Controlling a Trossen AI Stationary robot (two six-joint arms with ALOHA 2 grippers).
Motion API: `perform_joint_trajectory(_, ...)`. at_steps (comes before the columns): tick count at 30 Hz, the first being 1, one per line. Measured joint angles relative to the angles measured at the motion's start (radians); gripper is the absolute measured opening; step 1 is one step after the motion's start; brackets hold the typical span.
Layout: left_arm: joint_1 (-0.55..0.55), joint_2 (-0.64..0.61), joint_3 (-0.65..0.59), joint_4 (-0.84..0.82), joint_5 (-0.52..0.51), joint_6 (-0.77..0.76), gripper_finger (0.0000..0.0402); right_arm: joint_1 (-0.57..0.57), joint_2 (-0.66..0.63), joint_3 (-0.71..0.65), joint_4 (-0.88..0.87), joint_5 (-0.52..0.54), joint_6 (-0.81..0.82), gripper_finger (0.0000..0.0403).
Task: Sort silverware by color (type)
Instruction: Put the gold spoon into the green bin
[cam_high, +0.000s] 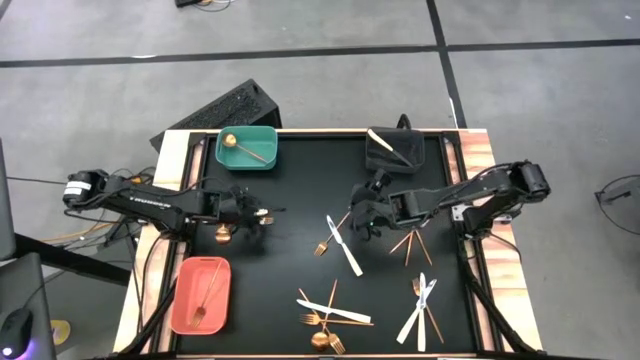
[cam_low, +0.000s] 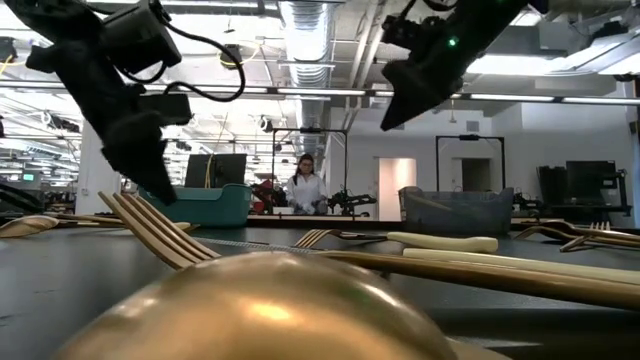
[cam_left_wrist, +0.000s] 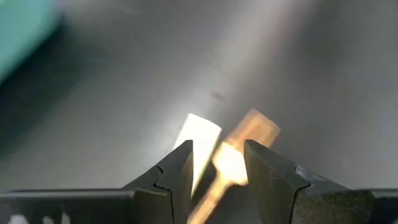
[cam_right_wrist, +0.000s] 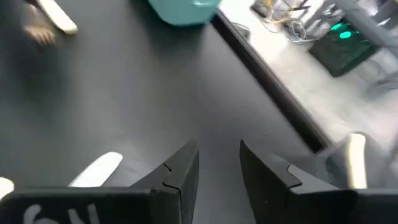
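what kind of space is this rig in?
Likely a large open robotics lab or industrial workspace. The low view shows exposed ceiling ducts, more equipment benches and a person behind the table. The high view shows a concrete floor.

A big gold spoon bowl (cam_low: 260, 310) is filling the low view's foreground, blurring out and blocking the table behind it. In the left wrist view a gold utensil (cam_left_wrist: 233, 165) is glowing out of focus between the fingers (cam_left_wrist: 177, 177), its type impossible to tell, its lower end running under them. In the right wrist view a white knife (cam_right_wrist: 93, 171) is disappearing behind the fingers (cam_right_wrist: 183, 171), and a teal bin (cam_right_wrist: 183, 11) is being cropped by the edge.
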Motion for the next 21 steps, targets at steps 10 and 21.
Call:
perform_joint_trajectory(10,0.001,0.0,0.0,-0.208,0.101,0.033,0.0128,-0.079,0.022,0.001,-0.004,0.003,0.007,0.0143)
perform_joint_trajectory(21,0.002,0.0,0.006,-0.175,-0.039,0.022,0.0128,-0.097,0.029,0.0,-0.042,0.002,0.002,0.0143)
